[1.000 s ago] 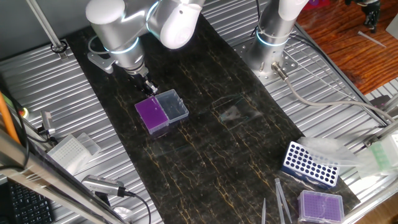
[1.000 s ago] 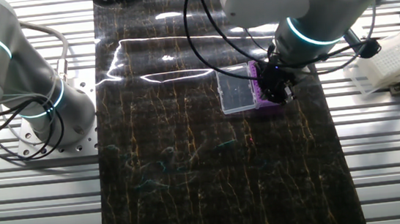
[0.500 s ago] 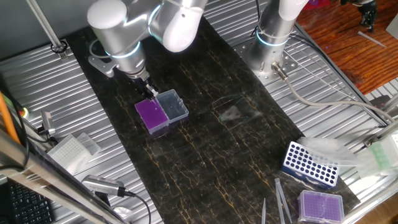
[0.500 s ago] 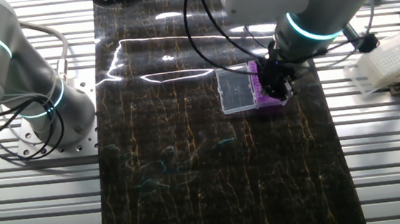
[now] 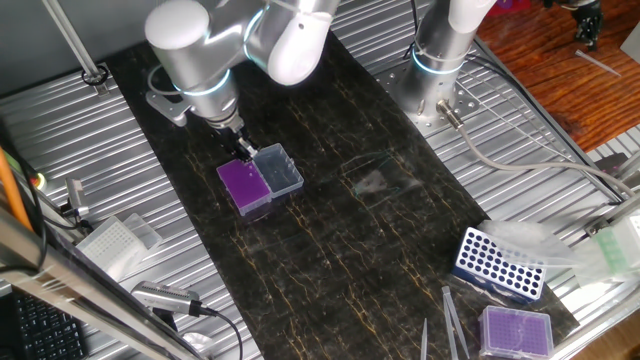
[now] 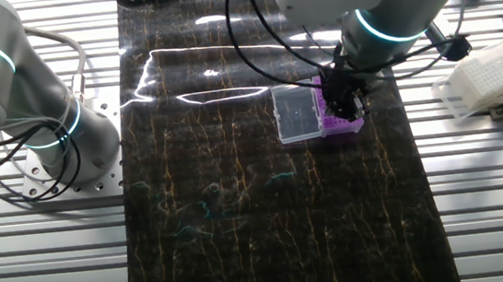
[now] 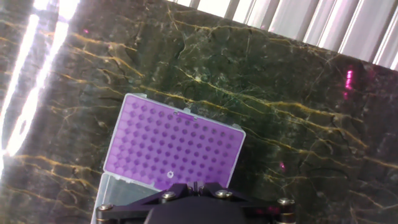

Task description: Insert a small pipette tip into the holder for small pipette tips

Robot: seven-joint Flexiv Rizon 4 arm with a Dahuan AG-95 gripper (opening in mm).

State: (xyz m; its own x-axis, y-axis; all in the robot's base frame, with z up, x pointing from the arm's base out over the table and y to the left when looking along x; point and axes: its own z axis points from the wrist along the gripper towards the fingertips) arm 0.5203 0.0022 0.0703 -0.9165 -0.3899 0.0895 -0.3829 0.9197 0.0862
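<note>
The end effector (image 5: 243, 152) hangs right over the purple tip box (image 5: 243, 183). One tip (image 7: 170, 175) sits in its grid. The fingers are together.

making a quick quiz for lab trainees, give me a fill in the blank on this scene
1. The top grid of the small tip box under the gripper is coloured ____.
2. The clear lid of that box is ____, lying flat beside it.
3. The rack with large round holes is coloured ____.

Missing words: purple; open; blue
</note>
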